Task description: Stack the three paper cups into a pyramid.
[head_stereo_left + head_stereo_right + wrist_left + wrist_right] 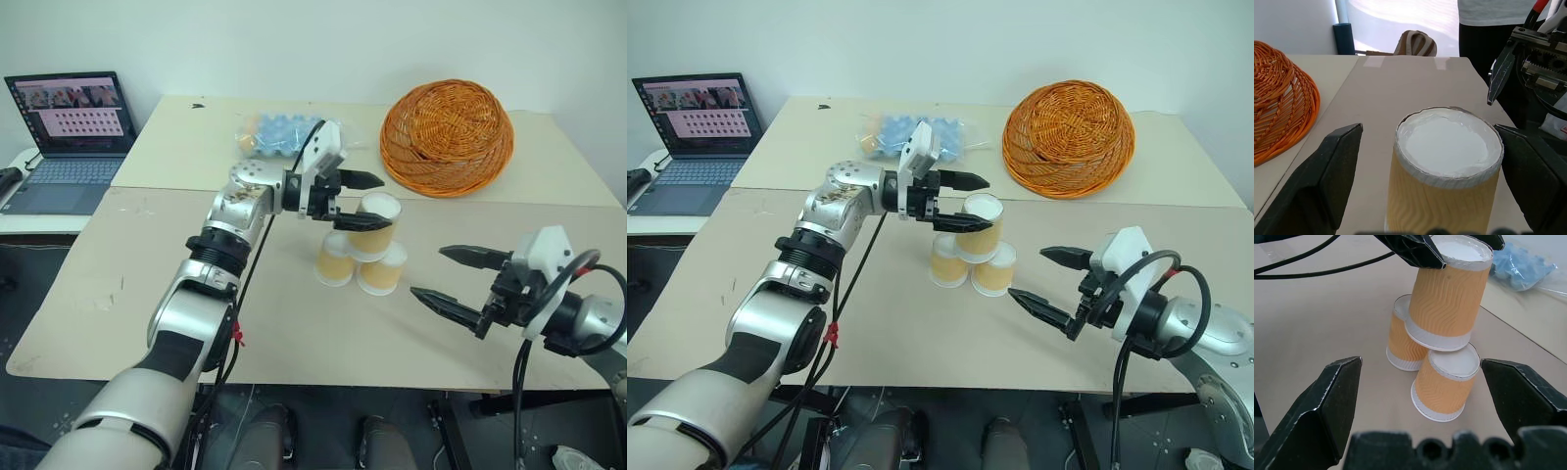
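The three paper cups stand as a pyramid in the middle of the table. Two cups sit upside down side by side, and the third cup rests on them, leaning a little. My left gripper is open with one finger on each side of the top cup, and a gap shows on only one side. My right gripper hangs open to the right of the pyramid, pointing at it with nothing between its fingers.
A wicker basket lies upside down at the back right. A clear bag of blue items sits behind the left arm. A laptop stands open at the far left. A person stands beyond the table.
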`<state>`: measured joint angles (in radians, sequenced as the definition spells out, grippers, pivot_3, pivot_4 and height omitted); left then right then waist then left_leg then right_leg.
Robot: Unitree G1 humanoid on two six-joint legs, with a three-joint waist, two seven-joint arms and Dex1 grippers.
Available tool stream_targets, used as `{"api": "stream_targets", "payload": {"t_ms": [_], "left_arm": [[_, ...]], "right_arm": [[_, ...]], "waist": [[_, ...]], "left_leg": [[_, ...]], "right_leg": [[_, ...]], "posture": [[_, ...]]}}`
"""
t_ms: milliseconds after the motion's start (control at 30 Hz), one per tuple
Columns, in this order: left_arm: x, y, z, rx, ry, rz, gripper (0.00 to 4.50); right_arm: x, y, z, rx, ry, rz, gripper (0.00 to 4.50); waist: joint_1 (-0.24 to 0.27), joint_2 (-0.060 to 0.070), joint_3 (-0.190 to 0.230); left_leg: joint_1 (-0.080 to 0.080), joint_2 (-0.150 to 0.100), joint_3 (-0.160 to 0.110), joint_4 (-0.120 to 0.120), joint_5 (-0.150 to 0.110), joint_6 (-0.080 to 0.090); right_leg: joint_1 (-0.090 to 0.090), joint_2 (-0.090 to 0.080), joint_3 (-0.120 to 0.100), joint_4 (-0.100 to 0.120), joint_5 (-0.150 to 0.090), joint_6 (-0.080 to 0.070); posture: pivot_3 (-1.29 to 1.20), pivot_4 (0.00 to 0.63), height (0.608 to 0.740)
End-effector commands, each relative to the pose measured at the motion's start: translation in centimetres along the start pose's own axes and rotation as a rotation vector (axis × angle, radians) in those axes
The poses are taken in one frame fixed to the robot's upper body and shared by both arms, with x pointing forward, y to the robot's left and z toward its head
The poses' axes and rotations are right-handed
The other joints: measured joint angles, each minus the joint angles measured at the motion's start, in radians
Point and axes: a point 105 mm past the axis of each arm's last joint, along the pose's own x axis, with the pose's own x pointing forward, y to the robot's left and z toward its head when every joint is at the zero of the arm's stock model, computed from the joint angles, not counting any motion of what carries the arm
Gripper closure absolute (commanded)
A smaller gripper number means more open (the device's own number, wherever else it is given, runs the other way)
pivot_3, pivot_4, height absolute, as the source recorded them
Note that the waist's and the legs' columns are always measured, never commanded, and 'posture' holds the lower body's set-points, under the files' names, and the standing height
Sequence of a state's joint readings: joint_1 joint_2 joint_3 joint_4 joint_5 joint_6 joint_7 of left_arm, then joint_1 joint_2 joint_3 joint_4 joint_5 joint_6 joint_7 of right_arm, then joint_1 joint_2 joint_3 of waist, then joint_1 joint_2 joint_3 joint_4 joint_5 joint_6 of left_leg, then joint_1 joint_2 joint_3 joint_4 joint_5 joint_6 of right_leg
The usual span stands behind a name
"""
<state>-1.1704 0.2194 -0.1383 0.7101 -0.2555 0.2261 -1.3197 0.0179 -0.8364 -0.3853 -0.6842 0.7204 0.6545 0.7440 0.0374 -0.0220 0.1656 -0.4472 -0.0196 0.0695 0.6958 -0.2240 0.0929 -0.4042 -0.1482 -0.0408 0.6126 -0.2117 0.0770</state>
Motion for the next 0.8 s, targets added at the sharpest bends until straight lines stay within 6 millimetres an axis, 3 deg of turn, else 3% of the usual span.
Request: {"api": "stream_targets", "payload": {"t_ms": [33, 300, 467, 633, 800], "left_arm": [[-0.4, -0.1, 1.2, 0.027, -0.03, 0.004, 0.02], [-1.7, -0.4, 1.1, 0.018, -0.037, 0.032, 0.02], [-3.0, -0.6, 2.0, -0.016, -0.101, 0.09, 0.02], [-5.9, -0.5, 3.4, -0.049, -0.207, 0.286, 0.02], [-11.5, -1.3, 3.8, -0.109, -0.346, 0.722, 0.02]], "right_arm": [[-0.2, -0.2, 1.0, -0.047, -0.032, 0.0, 0.0], [-0.1, -0.5, 1.1, -0.05, -0.027, 0.013, 0.0], [-0.1, -0.8, 1.1, -0.053, -0.023, 0.019, 0.0], [-0.4, -1.5, 0.8, -0.056, 0.0, 0.004, 0.0], [-1.3, -2.9, -0.6, -0.043, 0.065, -0.063, 0.0]], "waist": [[0.0, 0.0, 0.0], [-0.002, 0.0, 0.0], [-0.001, 0.0, 0.0], [-0.005, 0.0, 0.0], [-0.016, 0.001, 0.0]], "left_leg": [[0.0, 0.0, 0.0, 0.0, 0.0, 0.0], [0.0, 0.0, 0.0, 0.0, 0.0, 0.0], [0.0, 0.0, 0.0, 0.0, 0.0, 0.0], [0.0, 0.0, -0.001, 0.0, 0.0, 0.0], [0.001, 0.0, -0.002, 0.0, 0.001, -0.002]], "right_leg": [[0.0, 0.0, 0.0, 0.0, 0.0, 0.0], [0.0, 0.0, 0.0, 0.0, 0.0, 0.0], [0.0, 0.0, 0.0, 0.001, 0.0, 0.0], [0.0, 0.0, 0.001, 0.001, 0.0, 0.0], [0.0, -0.001, 0.001, 0.001, 0.0, 0.0]], "posture": [[0.0, 0.15, 0.726], [0.0, 0.15, 0.726], [0.0, 0.15, 0.726], [0.0, 0.15, 0.726], [0.0, 0.15, 0.726]]}}
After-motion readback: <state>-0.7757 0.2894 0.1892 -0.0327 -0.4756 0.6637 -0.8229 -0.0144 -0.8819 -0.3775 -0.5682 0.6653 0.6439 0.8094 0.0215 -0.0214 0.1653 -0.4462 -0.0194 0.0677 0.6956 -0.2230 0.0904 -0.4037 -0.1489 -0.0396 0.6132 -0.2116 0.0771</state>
